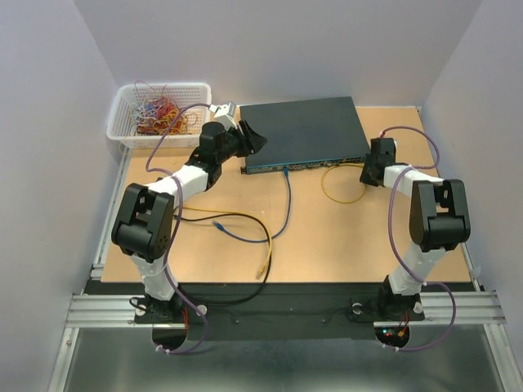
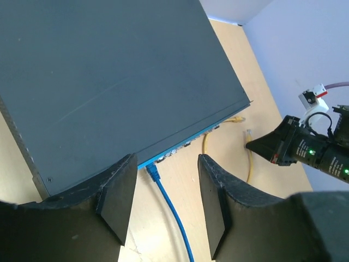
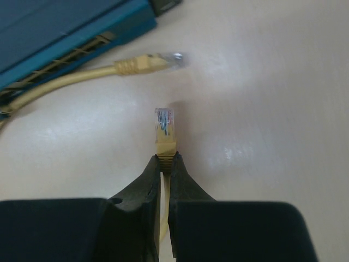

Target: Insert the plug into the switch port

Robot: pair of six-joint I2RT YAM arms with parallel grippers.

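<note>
The dark teal switch [image 1: 302,131] lies at the back of the table, its port row facing the front. My right gripper [image 1: 373,173] is shut on a yellow plug [image 3: 165,131] just off the switch's front right corner. The plug points forward from the fingertips [image 3: 155,169] and is apart from the ports; it also shows in the left wrist view [image 2: 248,134]. My left gripper [image 1: 253,139] is part open and empty high over the switch's left part, with a blue plug [image 2: 154,173] seated in a port well below it.
A second yellow plug [image 3: 152,63] lies loose by the switch front [image 3: 65,27]. The yellow cable loops on the table [image 1: 343,186]. A blue cable, a yellow cable and a black cable [image 1: 245,219] cross the middle. A white basket [image 1: 159,110] stands back left.
</note>
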